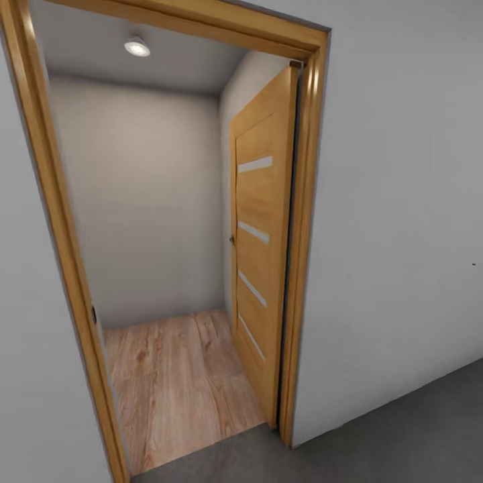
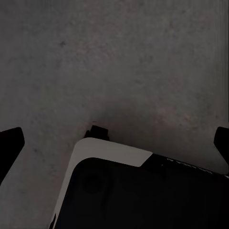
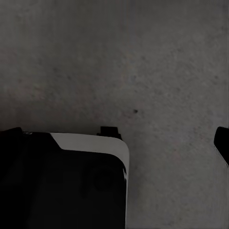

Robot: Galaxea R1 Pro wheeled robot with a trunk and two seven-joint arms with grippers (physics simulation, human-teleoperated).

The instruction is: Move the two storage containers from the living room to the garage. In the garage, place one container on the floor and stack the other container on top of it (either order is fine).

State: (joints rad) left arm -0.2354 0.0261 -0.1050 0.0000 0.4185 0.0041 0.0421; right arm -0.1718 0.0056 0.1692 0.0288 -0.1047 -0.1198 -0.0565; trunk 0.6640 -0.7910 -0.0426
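Grey concrete-like floor (image 1: 402,436) runs across the bottom of the head view, ending at a white wall (image 1: 402,201) that takes up the right of the frame. Left of centre, a wooden door frame (image 1: 305,235) borders an opening, with the wooden door (image 1: 258,248) swung inward against the right side, four pale slots down its face. Beyond the threshold lies light wood-plank flooring (image 1: 174,382), closed off by a plain grey back wall (image 1: 141,201), with a round ceiling lamp (image 1: 137,47) lit at upper left. In each wrist view, dark fingertips show at the side edges over rough grey floor, with the robot's black-and-white base (image 2: 114,157) below: the left gripper (image 2: 114,138) is spread wide and holds nothing, and the right gripper (image 3: 114,138) is likewise spread and unloaded.
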